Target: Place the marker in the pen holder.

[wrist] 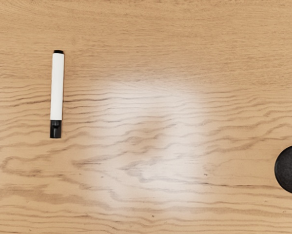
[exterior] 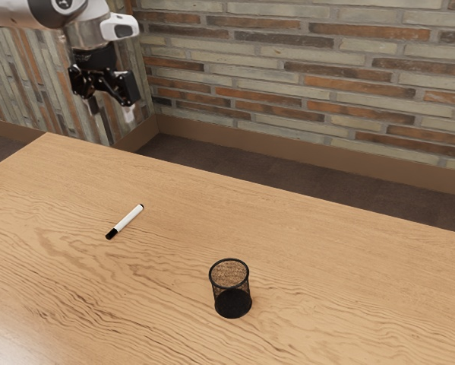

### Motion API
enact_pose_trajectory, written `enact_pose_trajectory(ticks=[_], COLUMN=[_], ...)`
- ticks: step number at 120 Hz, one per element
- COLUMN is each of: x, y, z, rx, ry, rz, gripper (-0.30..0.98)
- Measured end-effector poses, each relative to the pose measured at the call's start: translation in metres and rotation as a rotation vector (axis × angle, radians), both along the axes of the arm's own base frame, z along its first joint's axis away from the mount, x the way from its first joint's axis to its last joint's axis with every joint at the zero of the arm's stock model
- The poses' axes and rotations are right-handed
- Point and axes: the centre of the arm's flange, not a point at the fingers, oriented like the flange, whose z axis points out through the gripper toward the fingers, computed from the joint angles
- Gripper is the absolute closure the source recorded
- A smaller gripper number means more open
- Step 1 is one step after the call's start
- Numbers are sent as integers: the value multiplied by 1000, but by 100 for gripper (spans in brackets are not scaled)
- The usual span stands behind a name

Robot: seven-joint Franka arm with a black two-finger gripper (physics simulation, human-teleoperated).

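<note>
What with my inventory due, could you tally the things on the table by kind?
Marker: 1
Pen holder: 1
Total: 2

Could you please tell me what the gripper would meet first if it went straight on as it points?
The gripper points down, so probably bare tabletop, with the marker and pen holder seemingly off its line; depth is unclear.

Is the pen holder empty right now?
Empty: nothing shows inside the pen holder or above its rim; the marker lies on the table.
</note>
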Motion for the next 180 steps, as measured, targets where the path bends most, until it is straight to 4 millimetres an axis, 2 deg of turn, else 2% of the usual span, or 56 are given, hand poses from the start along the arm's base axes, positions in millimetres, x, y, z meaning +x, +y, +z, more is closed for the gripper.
enact_pose_trajectory(ticks=[13, 21, 34, 42, 50, 61, 70, 79, 90, 104, 116, 128, 151, 164, 180], x=[0, 7, 32, 50, 62, 67, 67, 70, 73, 72, 73, 75, 76, 83, 90], y=[2, 4, 22, 30, 34, 37, 38, 40, 53, 59, 77, 83, 98, 114, 125], z=[4, -9, -58, -101, -128, -164, -209, -237, -261, -279, -299, -319, -331, -337, -354], rx=[3, 4, 5, 7, 6, 9, 9, 14, 24, 30, 36, 39, 47, 46, 33], ry=[-7, 13, 67, 111, 124, 137, 165, 158, 141, 101, 89, 90, 87, 79, 92], rz=[-1, 1, 29, 39, 43, 46, 45, 45, 49, 1, -9, -40, -78, -70, -66], gripper=[0, 0, 0, 0, 0, 0, 0, 0, 0, 0, 0, 0, 0, 0, 0])
